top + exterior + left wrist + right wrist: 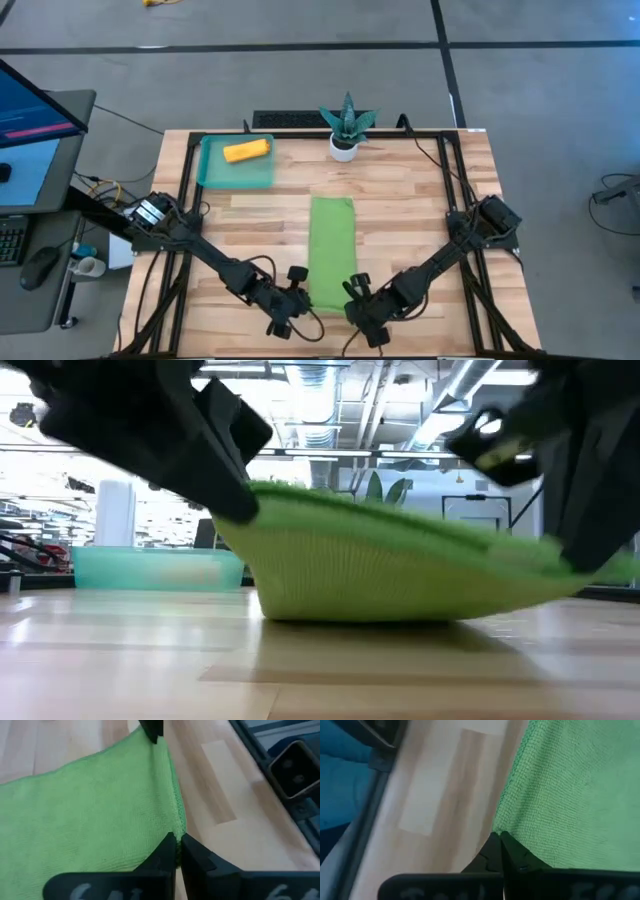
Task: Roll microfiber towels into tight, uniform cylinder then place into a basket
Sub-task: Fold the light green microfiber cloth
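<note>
Left hand (297,303): pinched shut on the near left corner of the green towel (331,252) — in its wrist view the two dark fingers (165,854) meet on the hem with no gap.
Right hand (362,300): closed the same way on the near right corner, fingers (512,854) pressed together over the towel's edge.
Green towel: folded into a long narrow strip down the middle of the desk (420,200); its near end is lifted off the wood between the two hands, the towel sloping down behind it to the desk.
Orange towel (246,151): a small roll lying inside the basket (212,176).
Basket: teal, at the far left corner of the desk, well apart from both hands.
Plant pot (345,147): white, at the far edge — just right of the basket.
</note>
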You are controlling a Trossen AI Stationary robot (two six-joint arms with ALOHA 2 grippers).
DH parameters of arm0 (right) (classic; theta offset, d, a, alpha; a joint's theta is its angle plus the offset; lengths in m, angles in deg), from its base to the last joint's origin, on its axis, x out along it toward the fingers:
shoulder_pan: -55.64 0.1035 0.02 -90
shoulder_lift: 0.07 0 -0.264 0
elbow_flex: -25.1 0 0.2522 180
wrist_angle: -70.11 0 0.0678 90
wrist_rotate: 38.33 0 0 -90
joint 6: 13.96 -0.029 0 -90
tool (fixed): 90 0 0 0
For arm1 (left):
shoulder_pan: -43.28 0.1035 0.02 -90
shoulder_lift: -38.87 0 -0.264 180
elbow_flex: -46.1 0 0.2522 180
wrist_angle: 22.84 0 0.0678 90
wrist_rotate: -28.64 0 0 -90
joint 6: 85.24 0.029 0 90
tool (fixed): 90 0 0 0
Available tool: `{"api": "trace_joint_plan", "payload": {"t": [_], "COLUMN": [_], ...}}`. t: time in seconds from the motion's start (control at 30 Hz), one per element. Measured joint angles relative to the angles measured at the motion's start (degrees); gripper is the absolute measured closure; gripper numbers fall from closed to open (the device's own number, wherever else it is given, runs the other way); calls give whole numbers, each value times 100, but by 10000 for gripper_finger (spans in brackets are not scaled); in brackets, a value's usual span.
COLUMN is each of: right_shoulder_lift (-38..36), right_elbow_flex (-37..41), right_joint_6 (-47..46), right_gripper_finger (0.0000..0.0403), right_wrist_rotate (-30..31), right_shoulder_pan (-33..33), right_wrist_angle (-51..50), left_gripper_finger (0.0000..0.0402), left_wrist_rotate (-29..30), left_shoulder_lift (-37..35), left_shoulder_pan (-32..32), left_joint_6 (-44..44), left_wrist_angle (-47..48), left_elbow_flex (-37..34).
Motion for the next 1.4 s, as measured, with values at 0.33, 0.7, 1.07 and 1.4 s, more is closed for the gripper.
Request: {"api": "trace_joint_plan", "payload": {"t": [0.33,0.7,1.07,1.4], "right_shoulder_lift": [-13,-24,9,9], "right_elbow_flex": [-1078,-1964,-1353,-641], "right_joint_6": [-337,-205,-313,-93], "right_gripper_finger": [401,400,401,401], "right_wrist_rotate": [636,1827,2106,2501], "right_shoulder_pan": [491,798,-165,-910], "right_wrist_angle": [-1136,-2569,-3142,-2978], "left_gripper_finger": [400,400,400,400], "left_wrist_rotate": [905,1896,2653,2367], "left_shoulder_lift": [-3,-10,-12,-10], "left_shoulder_pan": [-569,-801,83,903], "left_joint_6": [-7,301,-256,-225], "left_wrist_angle": [1649,2765,3565,3463], "left_elbow_flex": [1159,1985,1519,1088]}}
